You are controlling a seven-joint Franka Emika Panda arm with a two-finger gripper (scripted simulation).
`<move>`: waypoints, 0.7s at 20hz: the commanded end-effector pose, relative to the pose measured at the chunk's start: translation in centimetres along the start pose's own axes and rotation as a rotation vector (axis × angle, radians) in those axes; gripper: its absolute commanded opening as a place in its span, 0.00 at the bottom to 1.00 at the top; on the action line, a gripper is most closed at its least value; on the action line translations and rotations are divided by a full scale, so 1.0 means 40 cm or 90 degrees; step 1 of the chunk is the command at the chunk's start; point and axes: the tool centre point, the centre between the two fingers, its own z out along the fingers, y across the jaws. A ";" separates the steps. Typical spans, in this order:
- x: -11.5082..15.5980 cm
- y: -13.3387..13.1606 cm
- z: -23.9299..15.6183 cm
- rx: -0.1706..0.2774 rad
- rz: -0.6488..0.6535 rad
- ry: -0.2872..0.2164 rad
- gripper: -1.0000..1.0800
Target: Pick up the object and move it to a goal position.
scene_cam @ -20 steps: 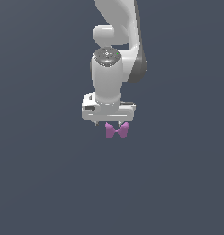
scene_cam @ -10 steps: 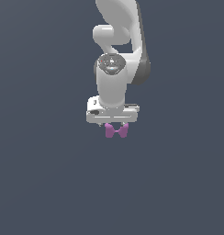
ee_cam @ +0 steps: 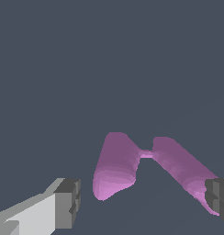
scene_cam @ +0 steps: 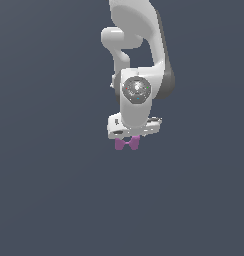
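Note:
The object (scene_cam: 127,144) is a small magenta-pink bow-tie piece lying on the dark grey floor. In the exterior view it peeks out just under the white hand of my gripper (scene_cam: 128,139), which points straight down over it. In the wrist view the object (ee_cam: 118,167) lies between the two fingers. One grey fingertip (ee_cam: 68,202) stands a little clear of one lobe, and the other fingertip (ee_cam: 219,197) is at the end of the other lobe. My gripper (ee_cam: 143,202) is open and holds nothing.
The flat dark grey floor (scene_cam: 54,200) fills both views. The white arm (scene_cam: 139,45) rises above the hand. No other objects and no goal marker show.
The hand has turned about its vertical axis and come down a little closer over the object. The object has stayed where it was.

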 end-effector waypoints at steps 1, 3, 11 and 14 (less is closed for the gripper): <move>-0.005 -0.024 0.016 0.008 -0.014 -0.022 1.00; -0.008 -0.038 0.025 0.013 -0.022 -0.034 1.00; -0.011 -0.054 0.035 0.018 -0.030 -0.047 1.00; -0.013 -0.054 0.049 0.018 -0.031 -0.047 1.00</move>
